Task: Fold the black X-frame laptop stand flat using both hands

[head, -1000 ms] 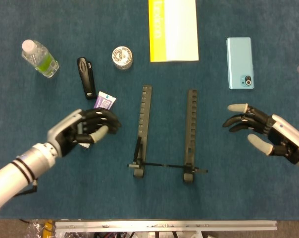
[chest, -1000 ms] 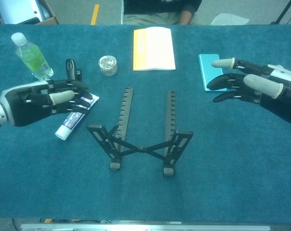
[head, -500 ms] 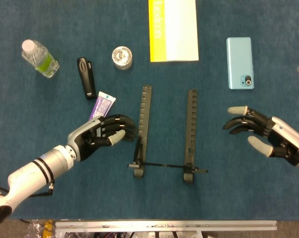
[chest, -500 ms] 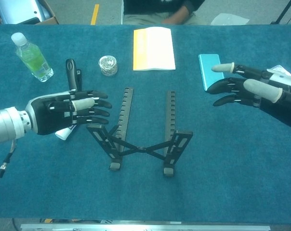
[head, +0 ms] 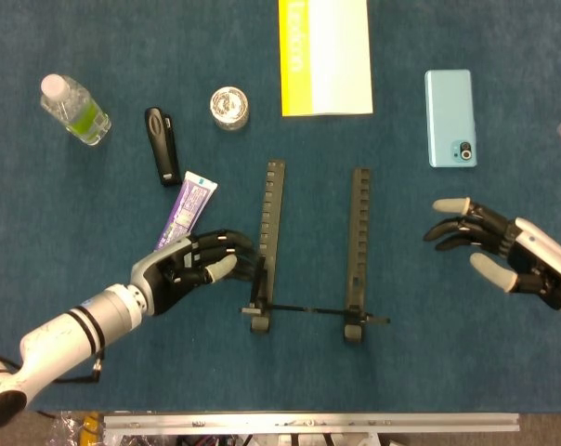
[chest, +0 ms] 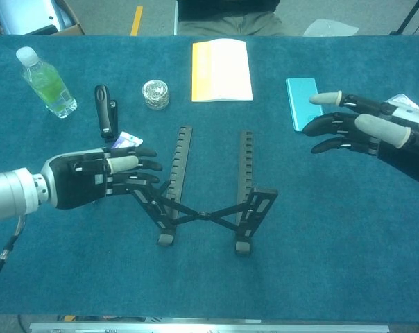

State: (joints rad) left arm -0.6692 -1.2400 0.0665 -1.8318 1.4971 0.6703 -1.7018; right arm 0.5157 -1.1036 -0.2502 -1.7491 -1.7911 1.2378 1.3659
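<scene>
We see a table [head: 503, 353] covered with blue carpet-like cloth. On it lie a water bottle [head: 74, 110], a black clip-like device [head: 162, 144], a toothpaste tube [head: 191, 203], a small round tin [head: 230, 107], a yellow-white booklet [head: 324, 56], a light blue phone [head: 450, 117] and the black laptop stand [head: 310, 255], standing open.

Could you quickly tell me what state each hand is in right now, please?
Left hand: open, fingers extended at the left side of the black X-frame laptop stand, gripping nothing.
Right hand: open, fingers spread, holding nothing.
</scene>
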